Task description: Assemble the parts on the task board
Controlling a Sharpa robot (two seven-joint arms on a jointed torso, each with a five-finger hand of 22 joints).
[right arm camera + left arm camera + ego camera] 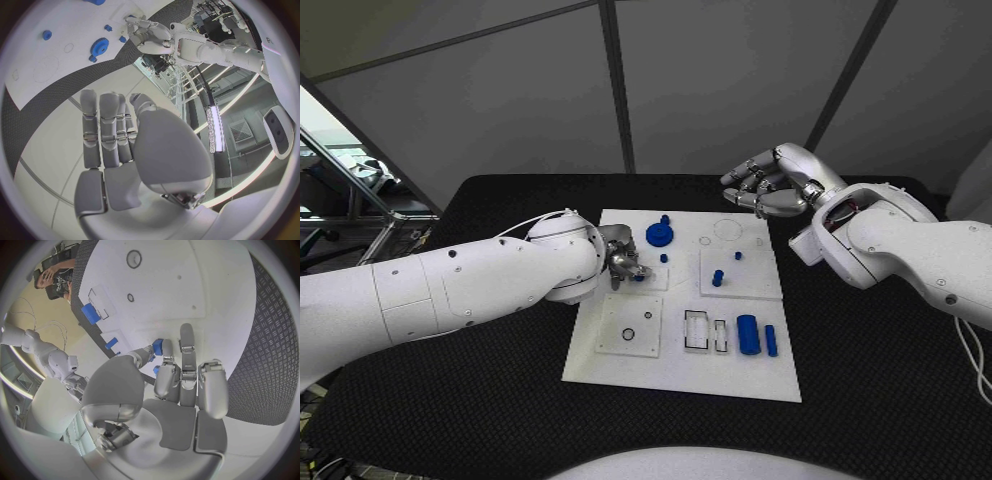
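Black textured cloth covers the table (473,400), with grey wall panels behind it. From the head view, the white task board (678,370) lies in the middle. On it the robot's camera shows one blue gear (659,236) at the far edge, one small blue peg (738,253) and one slightly taller blue peg (718,278) to its right, and two blue cylinders lying side by side at the near right, a thick one (749,334) and a thin one (772,340). The left hand (620,262) sits over the board's left-centre, mostly in view beyond its own white arm, but its grasp is hard to read there. The right hand (769,185) hovers beyond the board's far right corner, fingers curled inward with nothing in them.

From the left wrist view, the left hand (181,385) pinches a small blue part (157,346) between thumb and fingertip, just above the board (212,290). Two more blue pieces show farther off, partly cut by the board's edge.

From the right wrist view, the right hand (115,150) has its fingers drawn close together, holding nothing, well apart from the board (44,65); the gear (99,46) and several small blue bits are visible, too small to tell apart.
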